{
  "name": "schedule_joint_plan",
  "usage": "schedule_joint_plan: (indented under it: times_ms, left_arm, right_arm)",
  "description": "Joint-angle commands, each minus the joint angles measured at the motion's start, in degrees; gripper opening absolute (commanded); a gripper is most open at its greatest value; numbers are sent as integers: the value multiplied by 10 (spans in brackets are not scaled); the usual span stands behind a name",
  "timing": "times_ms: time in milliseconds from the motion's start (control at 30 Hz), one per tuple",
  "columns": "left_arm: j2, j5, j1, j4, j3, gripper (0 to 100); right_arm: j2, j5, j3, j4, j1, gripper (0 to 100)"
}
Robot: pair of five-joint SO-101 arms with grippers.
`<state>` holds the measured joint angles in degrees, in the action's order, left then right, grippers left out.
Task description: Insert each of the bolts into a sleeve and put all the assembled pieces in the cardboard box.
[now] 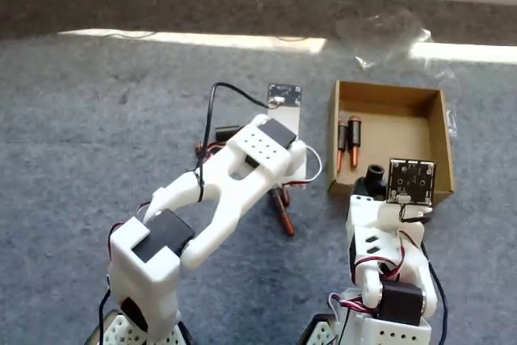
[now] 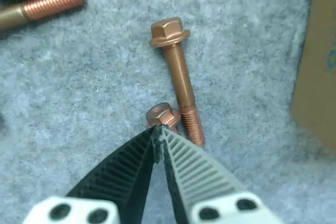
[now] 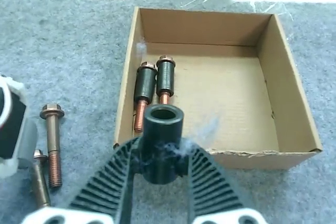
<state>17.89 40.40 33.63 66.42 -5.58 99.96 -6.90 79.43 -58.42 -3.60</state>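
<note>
Near the cardboard box (image 3: 294, 93), right claw (image 3: 161, 156): clamped around a black sleeve (image 3: 164, 129), held upright just outside the box's near wall with the bore open at the top.
Left claw (image 2: 158, 128): jaws shut and empty, just over the hex head of a bolt (image 2: 163, 114), down on the grey desk (image 2: 79, 77). There's no grip on the bolt yet.
Loose bolt (image 2: 177, 82): lies right alongside another loose one. Touching or just beside, can't tell.
Assembled pieces (image 3: 145, 85): two of them lie side by side in the box, along one wall.
Step in hand: my guess is the bolt gets lifted and fed threaded end first into that sleeve.
Doing it well: lift slowly so the neighbour doesn't get dragged along. Let the shank hang free, then line it up with the bore before pushing. Keep the sleeve dead steady.
Risk: with a tip-only hold, the bolt could swivel or pop out on contact.
</note>
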Motion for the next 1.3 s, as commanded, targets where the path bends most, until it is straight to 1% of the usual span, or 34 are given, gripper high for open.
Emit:
schedule_joint_plan:
  times_ms: [0,133,300,433,867,1100,1267]
  left_arm:
    - [3,8,0,-3,28,5]
    - [3,73,0,-3,28,8]
    - [3,126,15,-1,26,88]
    - [1,164,40,33,32,142]
    - [4,168,43,34,10,147]
    - [4,168,4,27,-4,147]
    - [3,168,6,30,-4,147]
  right_arm:
    - [9,3,-8,22,-7,4]
    - [9,2,-8,22,-7,4]
    - [9,2,-8,22,-7,4]
    - [9,1,-8,22,-7,4]
    - [9,1,-8,22,-7,4]
    - [9,1,-8,22,-7,4]
    - [9,1,-8,22,-7,4]
